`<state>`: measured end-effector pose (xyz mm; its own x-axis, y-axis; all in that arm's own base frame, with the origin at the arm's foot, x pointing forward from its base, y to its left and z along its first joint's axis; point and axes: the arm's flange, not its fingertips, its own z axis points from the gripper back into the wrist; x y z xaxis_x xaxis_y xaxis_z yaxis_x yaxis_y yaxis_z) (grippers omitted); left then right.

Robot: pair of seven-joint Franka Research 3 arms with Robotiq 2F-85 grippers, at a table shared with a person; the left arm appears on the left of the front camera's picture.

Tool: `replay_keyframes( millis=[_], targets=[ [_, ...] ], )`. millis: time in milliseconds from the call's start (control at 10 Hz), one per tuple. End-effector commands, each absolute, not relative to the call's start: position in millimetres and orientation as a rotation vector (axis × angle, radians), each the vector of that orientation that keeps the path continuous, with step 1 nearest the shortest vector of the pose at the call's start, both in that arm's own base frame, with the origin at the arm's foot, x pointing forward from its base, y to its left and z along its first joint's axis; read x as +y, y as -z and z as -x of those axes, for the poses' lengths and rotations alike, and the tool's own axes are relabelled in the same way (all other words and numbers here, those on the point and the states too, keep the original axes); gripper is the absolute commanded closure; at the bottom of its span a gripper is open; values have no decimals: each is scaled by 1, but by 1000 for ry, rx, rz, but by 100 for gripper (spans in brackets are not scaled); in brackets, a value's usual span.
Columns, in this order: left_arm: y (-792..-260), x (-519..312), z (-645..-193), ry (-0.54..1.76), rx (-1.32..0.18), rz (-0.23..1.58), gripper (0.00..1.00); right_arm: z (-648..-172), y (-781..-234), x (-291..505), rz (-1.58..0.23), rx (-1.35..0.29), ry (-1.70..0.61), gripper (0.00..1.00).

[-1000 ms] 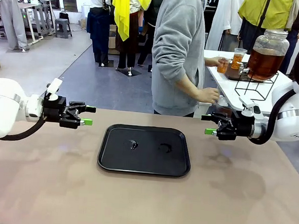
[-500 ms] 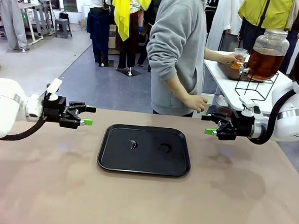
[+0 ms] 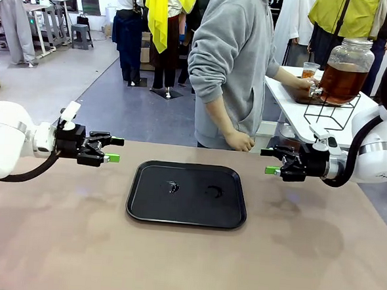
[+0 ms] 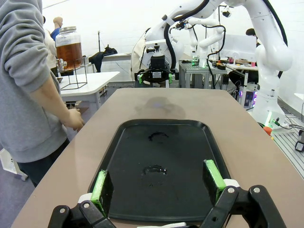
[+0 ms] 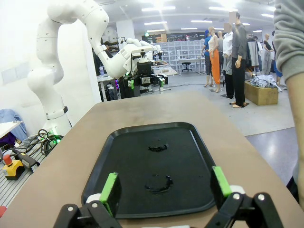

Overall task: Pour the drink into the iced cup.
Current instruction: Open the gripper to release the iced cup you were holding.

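Nearest you: black tray at table centre, two wet ring marks on it, nothing standing in it. Left gripper hovers at the tray's 9 o'clock, jaws wide apart, holding nothing; green pads frame the tray in the left wrist view. Right gripper hovers at the tray's 3 o'clock, jaws spread too, empty. Past the table edge, a person in a grey hoodie stands at 12 o'clock, one hand low near the table edge. Farther, at 1 to 2 o'clock, the drink sits in a glass jar on a wire stand on a white side table, well apart from both grippers. The person's other hand reaches to the jar's tap, a cup just beside it.
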<state>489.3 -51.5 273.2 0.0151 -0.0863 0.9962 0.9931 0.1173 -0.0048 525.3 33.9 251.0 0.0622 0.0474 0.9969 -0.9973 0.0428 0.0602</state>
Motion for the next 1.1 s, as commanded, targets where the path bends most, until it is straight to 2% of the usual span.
replay_keyframes(
  millis=[0,1000],
  targets=[
    [-275,-52,-490,1155,-1189,1065,0,-526,-254,35,-1174,-1141,-1153,0],
    [-275,-52,-490,1155,-1189,1065,0,-526,-254,35,-1174,-1141,-1153,0]
  ],
)
